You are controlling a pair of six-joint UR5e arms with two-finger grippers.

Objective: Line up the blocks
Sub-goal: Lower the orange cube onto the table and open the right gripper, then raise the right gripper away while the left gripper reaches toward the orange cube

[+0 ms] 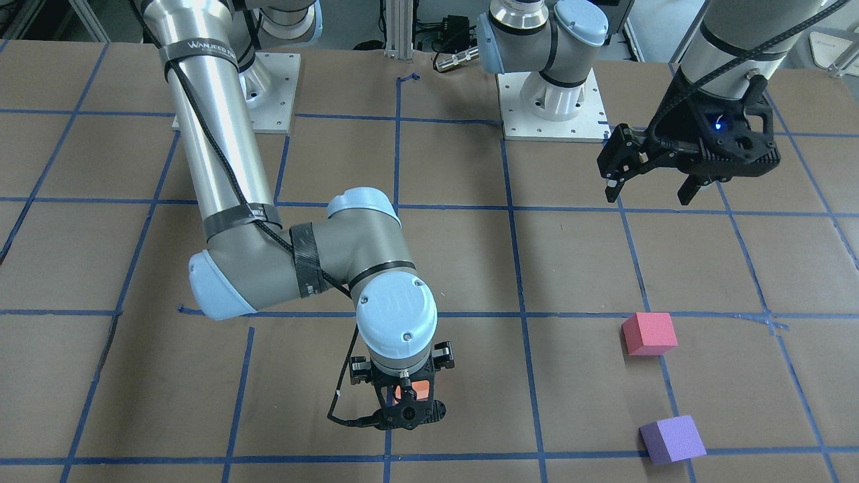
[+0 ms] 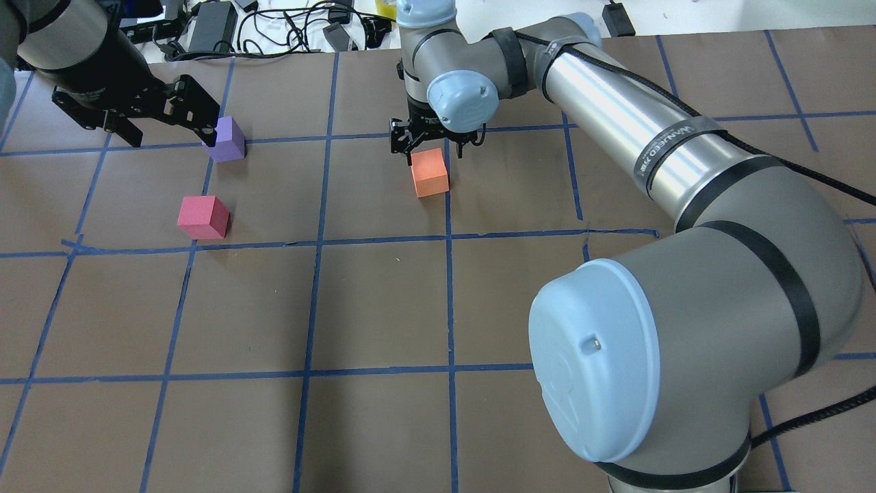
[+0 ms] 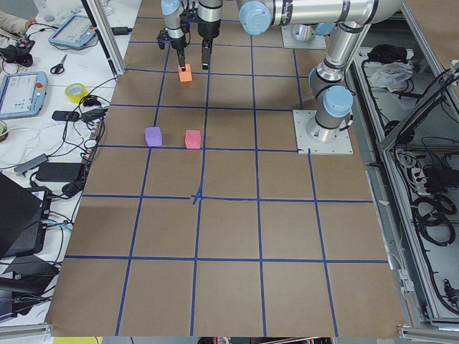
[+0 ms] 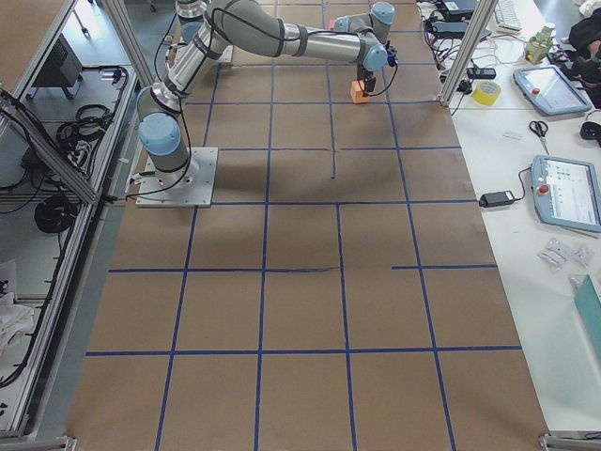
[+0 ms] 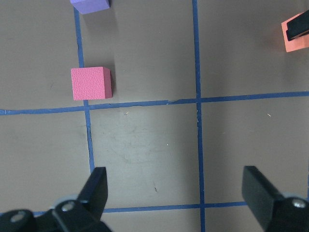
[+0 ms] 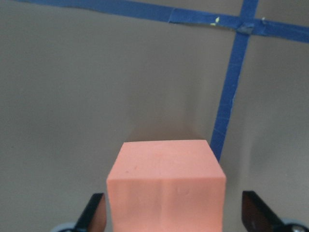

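The orange block sits on the brown table beside a blue tape line. My right gripper hovers right over it, open. In the right wrist view the orange block lies between the two fingers with a gap on each side. The pinkish-red block and the purple block sit apart on the left side. My left gripper hangs open and empty high above the table. The left wrist view shows the pinkish-red block and part of the purple block.
Blue tape lines mark a grid on the table. The arm base plates stand at the robot's side. Cables and power bricks lie past the far edge. A side bench with tablets runs along the table.
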